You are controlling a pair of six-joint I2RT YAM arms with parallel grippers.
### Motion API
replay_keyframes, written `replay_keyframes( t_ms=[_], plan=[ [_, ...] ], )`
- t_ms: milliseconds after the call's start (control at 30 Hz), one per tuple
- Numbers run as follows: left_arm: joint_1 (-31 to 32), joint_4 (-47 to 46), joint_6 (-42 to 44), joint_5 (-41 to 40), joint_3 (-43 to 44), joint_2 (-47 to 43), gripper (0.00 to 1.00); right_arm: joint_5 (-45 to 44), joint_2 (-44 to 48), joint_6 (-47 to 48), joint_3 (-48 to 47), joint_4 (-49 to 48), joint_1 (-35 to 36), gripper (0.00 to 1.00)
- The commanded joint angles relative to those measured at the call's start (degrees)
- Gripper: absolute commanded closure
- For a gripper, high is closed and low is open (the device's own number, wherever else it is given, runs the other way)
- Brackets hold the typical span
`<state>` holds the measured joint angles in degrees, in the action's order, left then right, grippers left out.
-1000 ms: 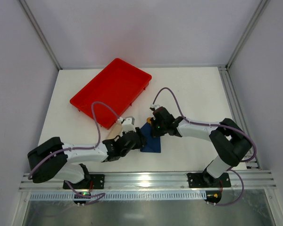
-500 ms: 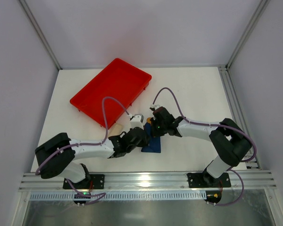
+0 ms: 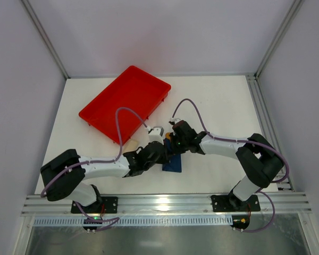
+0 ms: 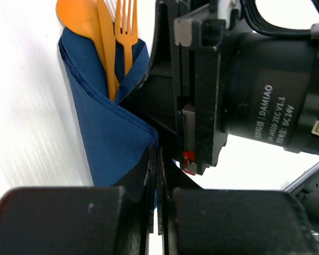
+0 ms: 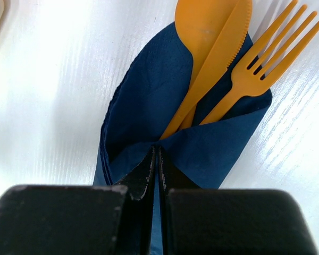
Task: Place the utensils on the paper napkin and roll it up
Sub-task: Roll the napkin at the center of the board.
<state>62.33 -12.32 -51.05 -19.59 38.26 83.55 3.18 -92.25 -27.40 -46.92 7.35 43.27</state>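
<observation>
The navy paper napkin (image 5: 143, 90) lies folded over the handles of the orange utensils: a spoon (image 5: 202, 21), a knife (image 5: 218, 64) and a fork (image 5: 266, 58). Their heads stick out at its far end. My right gripper (image 5: 156, 151) is shut on the napkin's folded-over flap above the handles. In the left wrist view the napkin (image 4: 106, 133) reaches my left gripper (image 4: 156, 154), which is shut on its near edge, right beside the right gripper's body (image 4: 244, 90). From above, both grippers meet over the napkin (image 3: 173, 164).
A red tray (image 3: 125, 101) lies at the back left of the table. A pale beige strip (image 3: 132, 143) rests just left of my left wrist. Both arms crowd the middle near the front edge.
My left gripper has swung right to the napkin and gone from open to shut on its edge. The right gripper has stayed shut in place.
</observation>
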Motion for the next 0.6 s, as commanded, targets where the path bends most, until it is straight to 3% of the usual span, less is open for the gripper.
replay_keyframes(
  t_ms=[0,267,567],
  plan=[
    [-0.62,-4.56,-2.38,-0.27,2.96,0.91,1.00,0.51,0.22,-0.55,1.21,1.61,0.50,0.96],
    [-3.17,-7.28,-8.01,1.84,2.43,1.09,1.00,0.86,0.31,-0.81,1.21,1.43,0.50,0.96],
    [-3.26,-8.42,-8.45,2.80,3.75,2.14,1.00,0.86,0.31,-1.08,1.30,1.35,0.50,0.96]
  ],
)
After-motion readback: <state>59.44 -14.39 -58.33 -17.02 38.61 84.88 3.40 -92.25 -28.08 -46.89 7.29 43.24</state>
